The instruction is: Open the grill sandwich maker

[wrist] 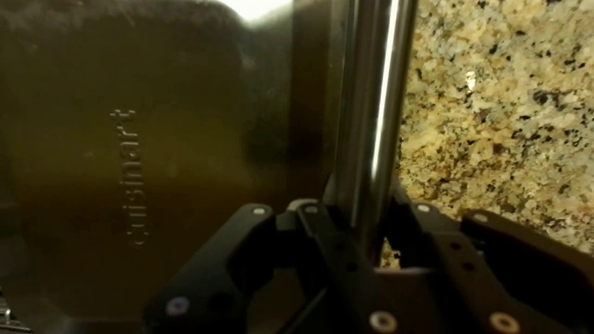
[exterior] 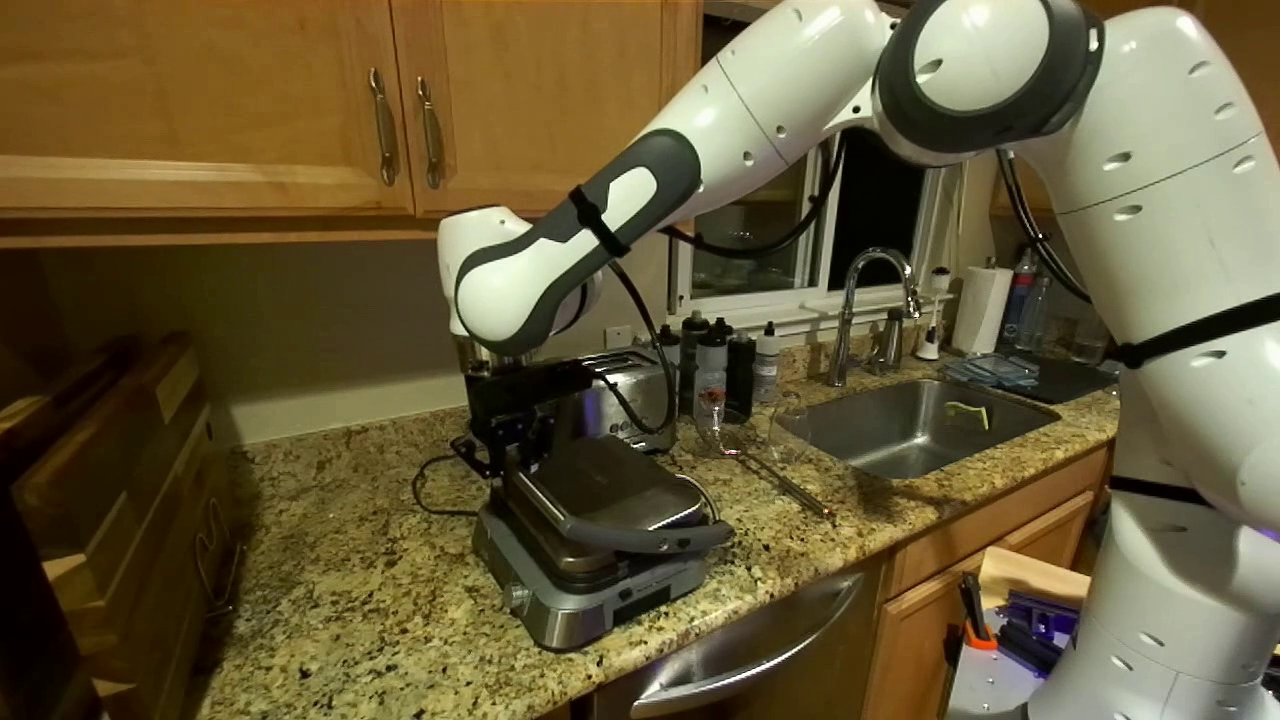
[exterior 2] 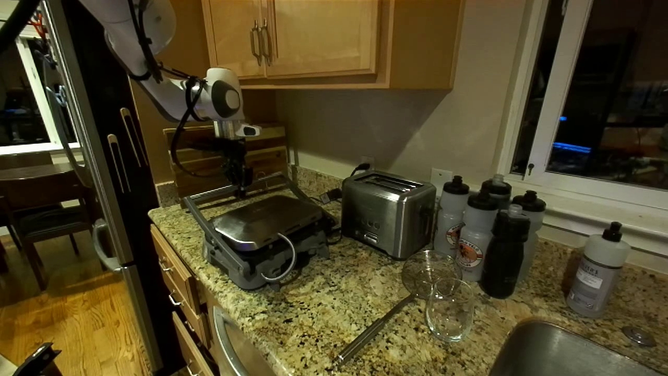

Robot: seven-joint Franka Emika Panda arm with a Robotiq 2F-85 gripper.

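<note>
Granite counter [exterior: 340, 570], mottled cream, brown and black; bears most of what I list below.

Wooden wall cabinets [exterior: 560, 100], doors closed, metal handles [exterior: 383, 125] in a pair; mounted above the counter.

White jointed arm [exterior: 760, 90], mine to drive from afar; arched over the counter, last links pointing down.

Steel sink [exterior: 850, 430], set into the counter, a curved chrome tap [exterior: 846, 320] behind it.

Grill sandwich maker [exterior 2: 269, 222], silver-grey with dark lid, embossed "cuisinart"; stands on the counter near its front edge. Lid lies down over the base, so I log the press as closed. Pale cable [exterior 2: 294, 258] loops on the side facing the camera in an exterior view. Bright metal handle bar [wrist: 371, 116] runs alongside the lid's edge in my wrist view.

Chrome toaster [exterior 2: 386, 214], slotted top; just beside the grill, nearer the wall [exterior 2: 407, 130].

Black gripper [wrist: 364, 199], one finger each side of the handle bar, both close against it; I read it as clasping the bar. Fingertips too dark to make out in both exterior views.

Sports bottles [exterior 2: 472, 230], a cluster standing upright next to the toaster, a dark one [exterior 2: 503, 256] in front.

Long-handled utensil [exterior 2: 373, 331], metal; lies on the counter, round head near the bottles.

Dispenser bottle [exterior 2: 597, 271], pale, labelled, dark-topped; upright near the sink.

Stemless glass [exterior 2: 450, 313], clear, upright; just beside the utensil.
</note>
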